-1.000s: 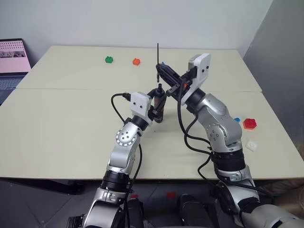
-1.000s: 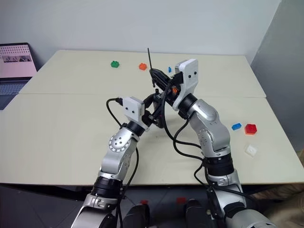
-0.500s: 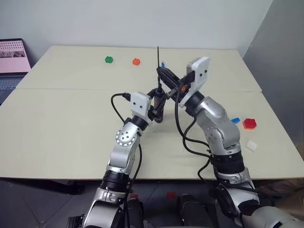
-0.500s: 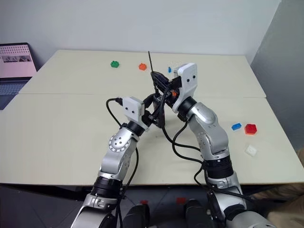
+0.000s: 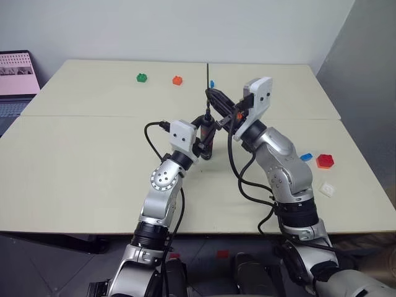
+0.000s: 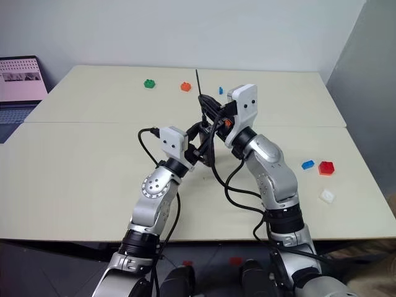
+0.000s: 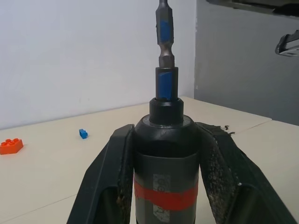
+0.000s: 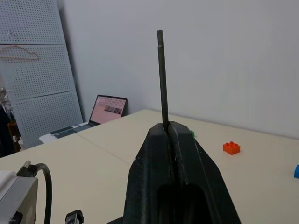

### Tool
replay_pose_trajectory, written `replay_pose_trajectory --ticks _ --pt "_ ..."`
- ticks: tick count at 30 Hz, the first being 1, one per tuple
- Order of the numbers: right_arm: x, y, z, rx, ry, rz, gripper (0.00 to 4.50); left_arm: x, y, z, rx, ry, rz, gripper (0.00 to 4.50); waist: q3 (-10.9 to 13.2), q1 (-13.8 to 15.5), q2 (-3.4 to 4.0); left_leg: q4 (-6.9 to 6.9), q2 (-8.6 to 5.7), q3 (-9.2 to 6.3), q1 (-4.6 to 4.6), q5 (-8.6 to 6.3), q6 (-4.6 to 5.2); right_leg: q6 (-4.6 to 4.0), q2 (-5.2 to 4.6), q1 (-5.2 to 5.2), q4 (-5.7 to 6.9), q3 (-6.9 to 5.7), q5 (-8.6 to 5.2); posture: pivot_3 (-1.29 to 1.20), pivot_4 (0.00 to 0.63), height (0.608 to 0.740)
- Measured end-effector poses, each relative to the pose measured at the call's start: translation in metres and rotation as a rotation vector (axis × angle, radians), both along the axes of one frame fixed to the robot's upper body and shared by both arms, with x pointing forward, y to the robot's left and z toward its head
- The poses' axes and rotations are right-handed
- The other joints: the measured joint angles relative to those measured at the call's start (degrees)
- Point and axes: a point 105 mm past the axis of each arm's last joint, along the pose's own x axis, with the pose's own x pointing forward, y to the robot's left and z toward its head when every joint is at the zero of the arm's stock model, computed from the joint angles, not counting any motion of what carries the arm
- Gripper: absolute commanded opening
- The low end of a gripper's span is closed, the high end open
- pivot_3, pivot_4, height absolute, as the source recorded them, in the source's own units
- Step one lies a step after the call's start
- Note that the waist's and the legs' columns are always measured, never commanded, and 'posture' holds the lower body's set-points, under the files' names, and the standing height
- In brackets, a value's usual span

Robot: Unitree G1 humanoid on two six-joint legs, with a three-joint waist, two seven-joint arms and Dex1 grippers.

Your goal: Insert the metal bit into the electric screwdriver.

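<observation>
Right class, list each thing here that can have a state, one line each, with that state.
electric screwdriver: upright, clamped in the left hand.
metal bit: upright, pinched in the right hand, lower end in the screwdriver's chuck.
left hand: shut on the screwdriver.
right hand: shut on the bit.
laptop: open, screen lit.
</observation>
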Motion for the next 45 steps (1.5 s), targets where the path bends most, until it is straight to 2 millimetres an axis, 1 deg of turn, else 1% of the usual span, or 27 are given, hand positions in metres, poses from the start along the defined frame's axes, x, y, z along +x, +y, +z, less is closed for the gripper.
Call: replay_pose_trajectory --ticks 5,12,21,22,23,28,29,30,31,32,33,34,36,39,41,42,43,44,45 --pt "0.001 -0.001 -0.005 -0.008 0.009 -0.009 0.0 0.0 0.0 0.0 0.0 0.0 0.0 1.63 0.0 -0.01 0.0 0.0 0.0 0.0 0.0 0.0 0.0 0.0 0.0 0.0 0.0 0.0 0.0 0.0 0.15 0.74" --pt "0.001 0.0 -0.006 -0.022 0.012 -0.018 0.0 0.001 0.0 0.0 0.0 0.001 0.002 1.63 0.0 -0.02 0.0 0.0 0.0 0.0 0.01 0.0 0.0 -0.02 0.0 0.0 0.0 0.0 -0.01 0.0 0.15 0.74" --pt "0.0 -0.002 -0.015 -0.057 0.046 -0.014 0.0 0.001 0.0 0.0 0.001 0.002 0.0 1.63 0.0 -0.03 0.0 0.0 0.0 0.0 0.02 0.0 0.0 -0.03 0.0 0.0 0.0 0.0 -0.02 0.0 0.15 0.74" --pt "0.0 -0.002 -0.015 -0.056 0.047 -0.014 0.4 0.001 0.0 0.0 0.002 0.002 0.0 1.63 0.0 -0.03 0.0 0.0 0.0 0.0 0.02 0.0 0.0 -0.03 0.0 0.0 -0.01 0.01 -0.02 0.0 0.15 0.74" --pt "0.0 -0.002 -0.016 -0.057 0.052 -0.012 0.49 0.001 0.0 0.0 0.002 0.002 0.0 1.63 0.0 -0.03 0.0 0.0 0.0 0.0 0.02 0.0 0.0 -0.03 0.0 0.0 -0.01 0.01 -0.02 0.0 0.15 0.74" --pt "0.0 -0.002 -0.02 -0.046 0.081 0.001 1.78 0.002 0.0 0.0 0.002 0.0 0.0 1.63 0.0 -0.04 0.0 -0.02 0.0 0.0 0.0 0.0 0.0 -0.04 0.0 -0.01 -0.03 0.0 -0.02 0.0 0.15 0.74" --pt "0.0 -0.002 -0.021 -0.045 0.083 0.002 1.91 0.002 0.0 0.0 0.002 0.0 0.0 1.63 0.0 -0.04 0.0 -0.03 0.0 0.0 0.0 0.0 0.0 -0.04 0.0 -0.01 -0.04 0.0 -0.03 0.0 0.15 0.74" --pt "0.0 -0.003 -0.02 -0.043 0.085 0.002 2.28 0.002 0.0 0.0 0.002 0.0 -0.001 1.63 0.0 -0.04 0.0 -0.03 0.0 0.0 0.0 0.0 0.0 -0.04 0.0 -0.01 -0.04 0.0 -0.03 0.0 0.15 0.74" --pt "0.0 -0.004 -0.02 -0.04 0.086 0.003 2.49 0.002 -0.001 0.001 0.002 0.0 -0.001 1.63 0.0 -0.04 0.0 -0.03 0.0 0.0 0.0 0.0 0.0 -0.04 0.0 -0.01 -0.04 0.0 -0.03 0.0 0.15 0.74" --pt "0.0 -0.005 -0.019 -0.038 0.085 0.003 2.7 0.002 -0.001 0.001 0.002 0.0 -0.001 1.63 0.0 -0.03 0.0 -0.03 0.0 0.0 -0.01 0.0 0.0 -0.04 0.0 -0.02 -0.05 0.0 -0.03 0.0 0.15 0.74" --pt "-0.001 -0.008 -0.016 -0.033 0.083 0.003 3.07 0.002 -0.001 0.001 0.003 0.0 -0.001 1.63 0.0 -0.03 0.0 -0.03 0.0 0.0 -0.02 0.0 0.0 -0.04 0.0 -0.02 -0.05 0.0 -0.03 0.0 0.15 0.74" --pt "-0.001 -0.011 -0.014 -0.032 0.078 0.001 3.19 0.002 -0.001 0.001 0.004 0.0 -0.001 1.63 0.0 -0.02 0.0 -0.03 0.0 0.0 -0.02 0.0 0.0 -0.04 0.0 -0.02 -0.05 0.0 -0.03 0.0 0.15 0.74" --pt "-0.002 -0.021 -0.008 -0.032 0.066 0.0 3.81 0.004 0.001 0.003 0.03 0.0 0.002 1.63 0.0 0.05 -0.01 -0.03 0.0 0.0 -0.05 0.0 0.0 -0.04 0.0 -0.04 -0.06 0.0 -0.03 0.0 0.15 0.74" --pt "-0.003 -0.037 0.0 -0.037 0.049 -0.02 3.84 0.008 0.008 0.006 0.097 -0.008 0.024 1.63 0.0 -0.08 0.0 -0.05 0.0 0.0 -0.07 0.0 0.0 -0.05 0.0 -0.08 -0.05 0.01 -0.04 0.0 0.15 0.74" --pt "-0.006 -0.048 0.003 -0.07 0.036 -0.032 3.84 0.011 0.016 0.012 0.201 -0.027 0.039 1.63 0.04 -0.05 -0.01 -0.07 0.0 -0.01 -0.23 0.0 0.0 -0.05 0.0 -0.26 -0.03 -0.02 -0.04 0.0 0.15 0.74" --pt "-0.007 -0.056 0.004 -0.1 0.028 -0.046 3.84 0.015 0.022 0.019 0.298 -0.047 0.046 1.63 0.05 0.02 0.0 -0.07 0.0 -0.04 -0.38 0.0 0.0 -0.04 0.01 -0.41 -0.02 -0.03 -0.03 0.0 0.15 0.74" --pt "-0.008 -0.068 0.006 -0.117 0.023 -0.069 3.84 0.019 0.032 0.03 0.37 -0.071 0.072 1.63 0.05 0.09 0.01 -0.07 0.0 -0.03 -0.45 0.0 0.0 -0.02 0.01 -0.45 -0.03 -0.02 -0.02 0.0 0.15 0.74" --pt "-0.009 -0.075 0.006 -0.127 0.022 -0.087 3.84 0.021 0.04 0.038 0.416 -0.095 0.092 1.63 0.05 0.1 0.01 -0.07 0.0 0.0 -0.46 0.0 0.0 0.05 0.0 -0.45 -0.06 -0.01 0.02 0.0 0.15 0.74" --pt "-0.011 -0.081 0.006 -0.156 0.023 -0.09 3.84 0.022 0.043 0.046 0.488 -0.117 0.087 1.63 0.05 0.18 0.01 -0.07 0.0 0.0 -0.5 0.0 0.0 0.08 -0.01 -0.46 -0.07 -0.01 0.03 0.0 0.15 0.74"
